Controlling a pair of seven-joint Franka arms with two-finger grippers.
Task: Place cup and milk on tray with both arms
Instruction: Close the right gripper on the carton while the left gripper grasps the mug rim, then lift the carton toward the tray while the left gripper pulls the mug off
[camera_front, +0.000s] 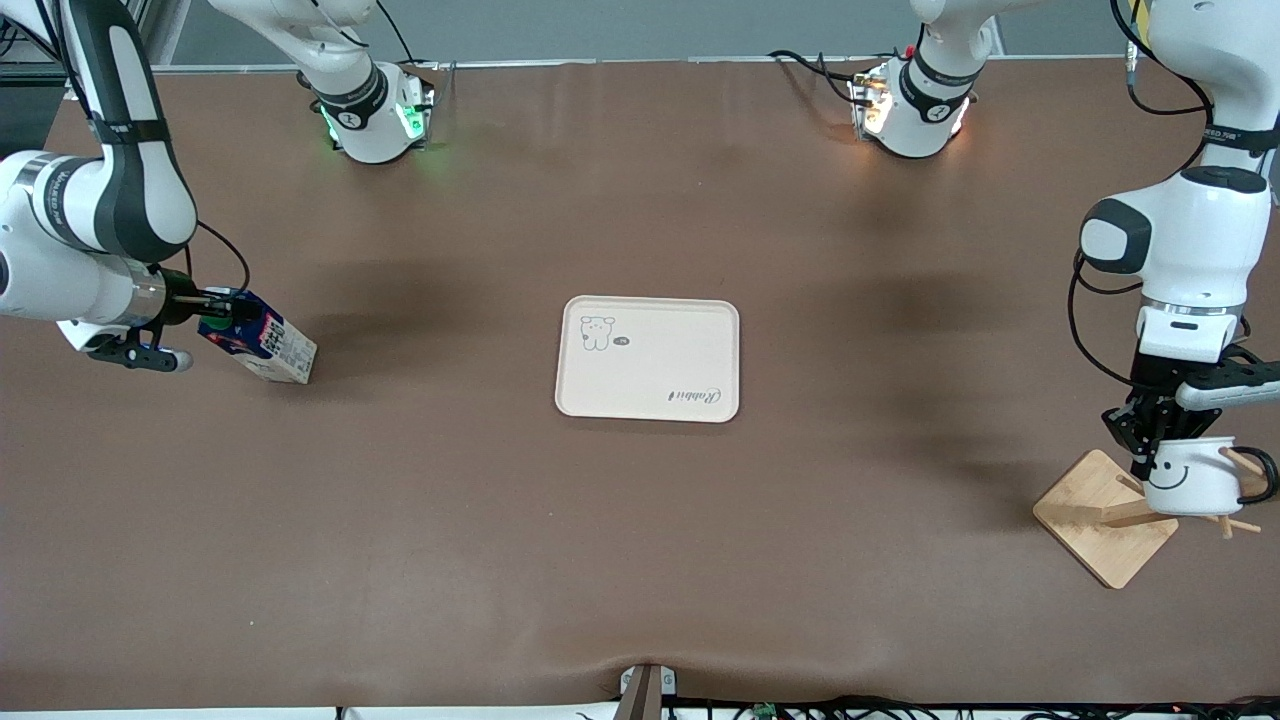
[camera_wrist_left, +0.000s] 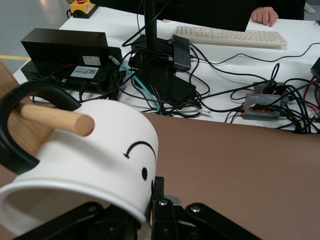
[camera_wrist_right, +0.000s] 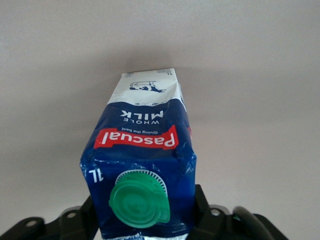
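Observation:
The cream tray (camera_front: 648, 357) lies flat at the table's middle. The dark blue milk (camera_front: 262, 340) is near the right arm's end, standing upright on the table. My right gripper (camera_front: 225, 310) is shut on its top. In the right wrist view the fingers (camera_wrist_right: 201, 210) press both sides of the milk (camera_wrist_right: 142, 145) beside the green cap (camera_wrist_right: 139, 198). The white cup (camera_front: 1195, 478) hangs by its black handle on a wooden peg (camera_wrist_left: 57, 119) at the left arm's end. My left gripper (camera_front: 1160, 440) is shut on the rim of the cup (camera_wrist_left: 85, 150).
The wooden stand's square base (camera_front: 1085, 510) sits under the cup, near the left arm's end. Both arm bases stand along the table's edge farthest from the front camera. In the left wrist view a desk with a keyboard (camera_wrist_left: 230, 36) and cables lies past the table's edge.

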